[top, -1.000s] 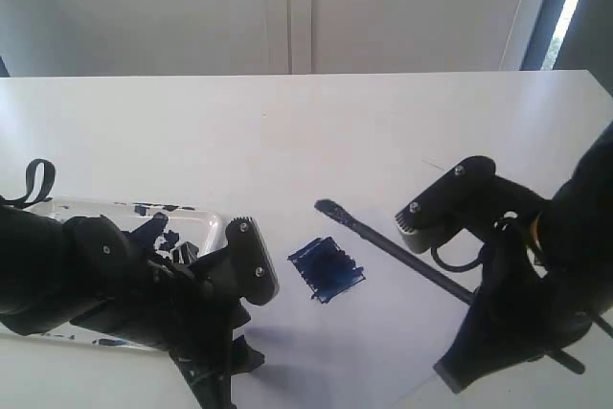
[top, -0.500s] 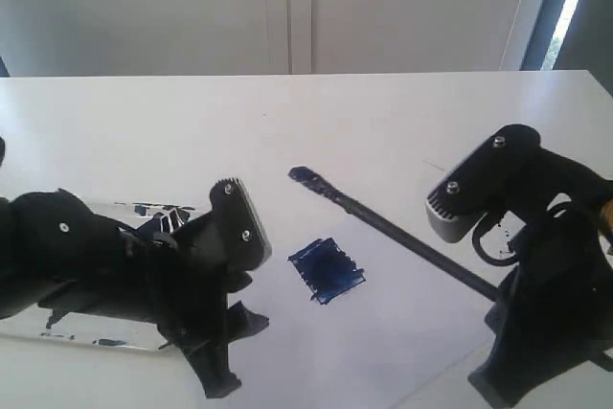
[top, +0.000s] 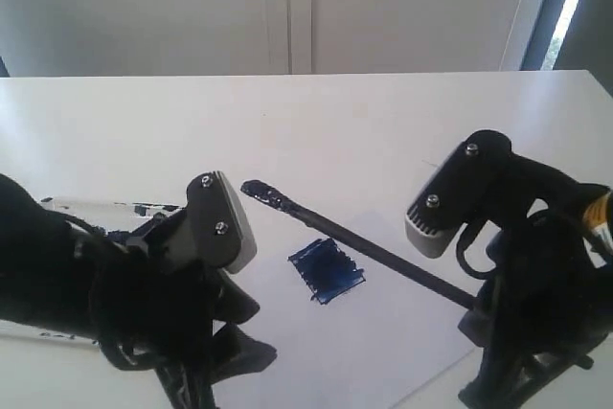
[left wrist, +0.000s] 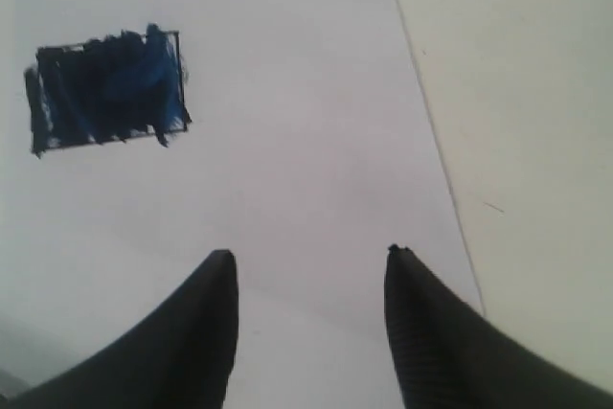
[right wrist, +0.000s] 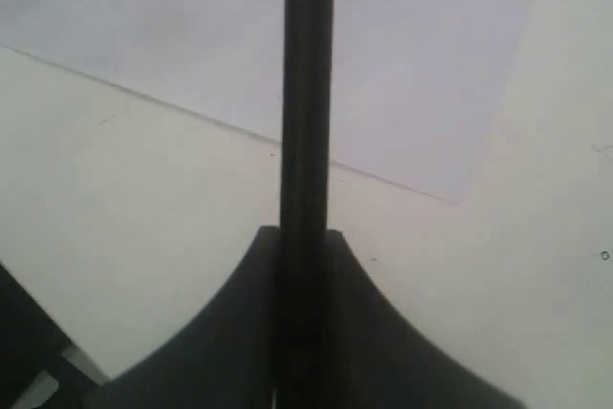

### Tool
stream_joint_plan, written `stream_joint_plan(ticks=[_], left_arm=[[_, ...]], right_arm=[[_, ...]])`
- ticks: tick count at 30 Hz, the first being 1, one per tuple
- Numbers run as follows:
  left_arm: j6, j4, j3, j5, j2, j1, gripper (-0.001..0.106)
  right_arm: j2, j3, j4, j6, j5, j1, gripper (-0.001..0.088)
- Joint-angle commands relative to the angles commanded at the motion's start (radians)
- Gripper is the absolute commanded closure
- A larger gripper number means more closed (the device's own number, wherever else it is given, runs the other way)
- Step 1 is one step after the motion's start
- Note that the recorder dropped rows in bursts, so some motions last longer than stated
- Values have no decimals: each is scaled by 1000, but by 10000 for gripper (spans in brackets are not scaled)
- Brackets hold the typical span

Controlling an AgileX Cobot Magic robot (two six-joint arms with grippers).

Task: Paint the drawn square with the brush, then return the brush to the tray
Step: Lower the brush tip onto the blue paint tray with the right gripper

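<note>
On the far left of the table [top: 383, 112], the tray [top: 96, 205] lies mostly hidden under the left arm, with only a strip of its rim showing. The left gripper [left wrist: 308, 256] hangs over the sheet of paper [left wrist: 287, 93] with its fingers spread and nothing between them. Next to the right comes the painted tip of the brush [top: 359, 248], pointing toward the tray and just short of the left arm. The square [top: 326, 270] sits near the middle of the paper, just beside the handle, its inside filled with dark blue. Farthest right, the right gripper [right wrist: 305, 237] pinches the black handle near its back end.

With the square filled, the painting looks done and the step in hand is returning the brush. The next move calls for carrying it farther left over the tray, lowering it and letting go. The left arm crowds that spot and may need to clear.

Count: one tray, one brush, one square, one sheet, two grippers.
</note>
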Motion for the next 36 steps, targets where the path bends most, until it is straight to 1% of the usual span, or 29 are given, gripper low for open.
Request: stream_joint_plan(ticks=[3, 6, 9, 13, 19, 23, 27, 30, 32, 36], left_arm=[[-15, 6, 27, -2, -25, 0, 629], [-53, 9, 58, -43, -54, 0, 653], [-58, 15, 90, -65, -87, 0, 712], [-95, 30, 128, -82, -128, 0, 722], [-203, 66, 200, -112, -194, 0, 728], [-266, 75, 257, -120, -230, 0, 779], [-299, 75, 303, -135, -256, 0, 779], [-320, 77, 332, -137, -273, 0, 779], [-328, 77, 339, -137, -275, 0, 779], [-334, 77, 351, -143, -276, 2, 779]], right_arm=[[52, -2, 56, -73, -40, 0, 868], [113, -16, 137, -165, -81, 0, 868], [186, -45, 171, -198, -103, 0, 868], [281, -106, 173, -224, -105, 2, 868], [399, -174, 168, -313, -106, 40, 868], [471, -219, 152, -322, -117, 47, 868], [526, -253, 131, -322, -113, 47, 868], [549, -272, 88, -322, -135, 47, 868], [561, -282, 61, -322, -158, 47, 868], [579, -299, 59, -322, -170, 47, 868]])
